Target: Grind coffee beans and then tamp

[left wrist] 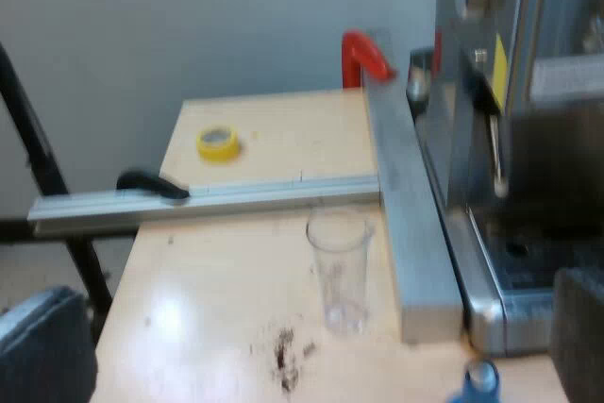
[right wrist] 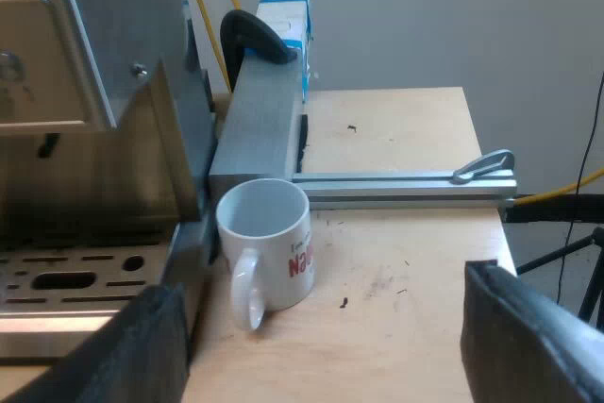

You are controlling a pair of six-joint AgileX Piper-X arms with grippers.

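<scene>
Pale wood bench [left wrist: 236,261] against a plain grey wall [left wrist: 189,16], fenced by clamped aluminium rails [left wrist: 208,197]. Spread wide and empty, left end effector [left wrist: 311,288] near an upright measuring glass [left wrist: 338,271]; blue tamper [left wrist: 477,379] by the espresso machine [left wrist: 528,139], dark grounds [left wrist: 286,361] scattered close. Also released, right end effector [right wrist: 323,280] near a white mug [right wrist: 269,243] just beside the drip tray [right wrist: 75,280]. Open bench beyond the rails, out to the edge.

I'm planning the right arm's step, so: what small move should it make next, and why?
Probably turn the right gripper from the mug toward the front of the espresso machine. Its fingers are open and hold nothing, the mug stands upright just ahead of them, and grinding, the first step, needs the machine rather than the mug.
</scene>
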